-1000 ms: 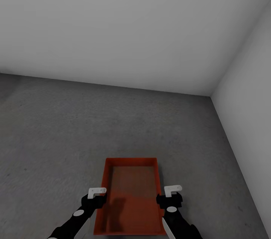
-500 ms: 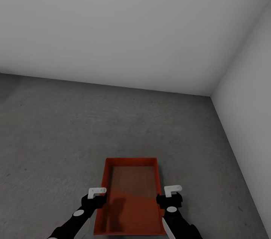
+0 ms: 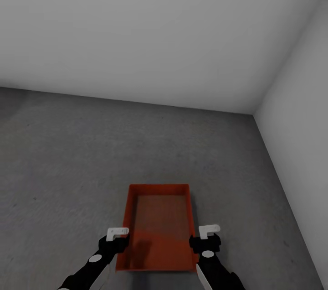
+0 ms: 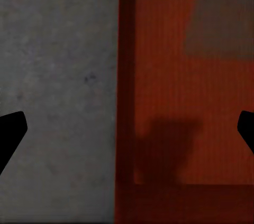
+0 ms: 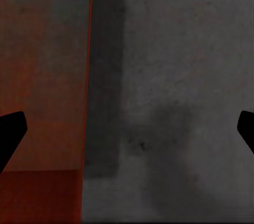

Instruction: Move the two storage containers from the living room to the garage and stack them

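The orange-red bin [image 3: 158, 228] lies flat on the grey concrete floor [image 3: 68, 162] near a corner of two white walls [image 3: 136, 30], its long axis pointing away from the robot. The left gripper [image 3: 117, 233] hangs over its left wall and the right gripper [image 3: 209, 230] over its right wall, both with jaws spread wide and holding nothing, above the bin

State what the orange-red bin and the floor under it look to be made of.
Storage container: probably plastic; uniform orange-red, thin low walls, finely ribbed bottom, a dull sheen on the bottom. Floor: looks like rough concrete; mottled dark grey with specks, no seams or planks.
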Robot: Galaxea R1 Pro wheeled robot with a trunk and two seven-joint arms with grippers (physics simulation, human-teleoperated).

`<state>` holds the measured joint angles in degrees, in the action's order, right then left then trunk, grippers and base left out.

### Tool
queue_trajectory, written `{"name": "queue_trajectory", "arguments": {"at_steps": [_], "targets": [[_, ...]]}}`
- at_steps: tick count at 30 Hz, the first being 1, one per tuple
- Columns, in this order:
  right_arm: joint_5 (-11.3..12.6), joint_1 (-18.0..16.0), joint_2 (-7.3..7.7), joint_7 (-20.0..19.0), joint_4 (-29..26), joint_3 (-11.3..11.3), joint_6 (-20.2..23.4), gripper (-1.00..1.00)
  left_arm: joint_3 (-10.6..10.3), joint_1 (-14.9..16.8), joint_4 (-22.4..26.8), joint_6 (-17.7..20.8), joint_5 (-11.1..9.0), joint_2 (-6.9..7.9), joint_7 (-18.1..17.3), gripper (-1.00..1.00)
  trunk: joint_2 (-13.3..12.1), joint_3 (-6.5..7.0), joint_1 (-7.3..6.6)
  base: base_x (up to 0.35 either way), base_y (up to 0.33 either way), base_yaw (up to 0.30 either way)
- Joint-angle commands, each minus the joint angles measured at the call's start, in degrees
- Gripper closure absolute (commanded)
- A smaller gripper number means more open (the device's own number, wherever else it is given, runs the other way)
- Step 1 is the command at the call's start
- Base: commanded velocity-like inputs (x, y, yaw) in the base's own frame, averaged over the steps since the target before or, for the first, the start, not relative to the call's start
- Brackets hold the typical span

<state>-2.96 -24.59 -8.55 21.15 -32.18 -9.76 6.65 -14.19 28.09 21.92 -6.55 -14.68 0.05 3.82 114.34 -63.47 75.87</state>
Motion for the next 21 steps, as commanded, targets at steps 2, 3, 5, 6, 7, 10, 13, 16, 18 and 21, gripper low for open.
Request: {"name": "queue_trajectory", "arguments": {"at_steps": [2,3,5,6,7,10,13,16,18,21], "targets": [[-0.31,-0.02,0.03,0.37,-0.08,-0.26,0.56,-1.00,-0.49,0.04,-0.03,-0.26,-0.47,0.04,0.40,-1.00,0.02,-0.03,-0.02,-0.065,0.000,0.000],[-0.30,-0.02,0.03,0.38,-0.08,-0.26,0.56,-1.00,-0.49,0.04,-0.03,-0.25,-0.46,0.04,0.40,-1.00,0.02,-0.03,-0.02,-0.037,0.000,0.000],[-0.30,-0.02,0.03,0.38,-0.08,-0.26,0.56,-1.00,-0.49,0.04,-0.03,-0.27,-0.45,0.04,0.40,-1.00,0.02,-0.03,-0.02,-0.026,0.000,-0.002],[-0.30,-0.02,0.03,0.36,-0.08,-0.26,0.56,-1.00,-0.49,0.04,-0.03,-0.28,-0.45,0.04,0.40,-1.00,0.02,-0.03,-0.02,-0.019,0.000,-0.024],[-0.30,-0.02,0.03,0.35,-0.08,-0.26,0.56,-1.00,-0.49,0.04,-0.03,-0.28,-0.45,0.04,0.40,-1.00,0.02,-0.03,-0.02,-0.015,0.000,-0.059],[-0.25,-0.02,0.03,0.23,-0.08,-0.26,0.54,-1.00,-0.49,0.04,-0.03,-0.26,-0.44,0.04,0.40,-1.00,0.02,-0.03,-0.02,-0.009,0.000,-0.155],[-0.23,-0.02,0.03,0.18,-0.08,-0.26,0.54,-1.00,-0.49,0.04,-0.03,-0.27,-0.46,0.04,0.40,-1.00,0.02,-0.03,-0.02,-0.004,0.000,-0.227],[-0.22,-0.02,0.03,0.14,-0.08,-0.26,0.52,-1.00,-0.49,0.04,-0.03,-0.24,-0.45,0.04,0.40,-1.00,0.02,-0.03,-0.02,-0.002,0.000,-0.262],[-0.23,-0.02,0.03,0.13,-0.08,-0.26,0.53,-1.00,-0.49,0.04,-0.03,-0.25,-0.44,0.04,0.40,-1.00,0.02,-0.03,-0.02,-0.001,0.000,-0.276],[-0.22,-0.02,0.03,0.13,-0.08,-0.26,0.55,-1.00,-0.49,0.04,-0.03,-0.24,-0.46,0.04,0.40,-1.00,0.02,-0.03,-0.02,0.000,0.000,-0.284]]}}
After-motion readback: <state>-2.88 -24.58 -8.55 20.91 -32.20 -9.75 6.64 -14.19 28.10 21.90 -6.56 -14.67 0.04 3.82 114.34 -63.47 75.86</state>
